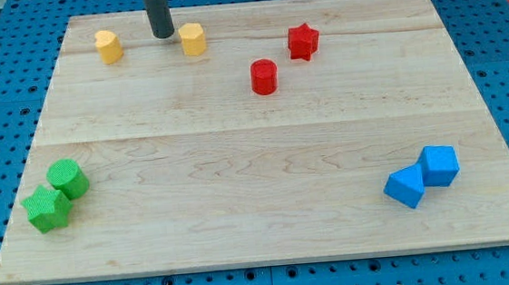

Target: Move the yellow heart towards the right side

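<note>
While my tip (163,35) rests on the pale wooden board (269,205) near the view's top edge, it carries nothing and stands just to the view's left of a yellow block (193,39), close enough that contact cannot be ruled out. A second yellow block (109,46) sits farther to the view's left, apart from the rod. The nearer of the two is a hexagon; the farther one is the heart, and so the target. A clean push would likely call for a straight line through the block's middle, since an off-centre shove could spin it away towards the board's top edge, which lies close. Open wood stretches to the view's right, though a red star-shaped block (303,41) and a red cylinder (264,76) stand near that path. Two green blocks (57,194) and two blue blocks (423,176) lie well apart, at the bottom corners.
</note>
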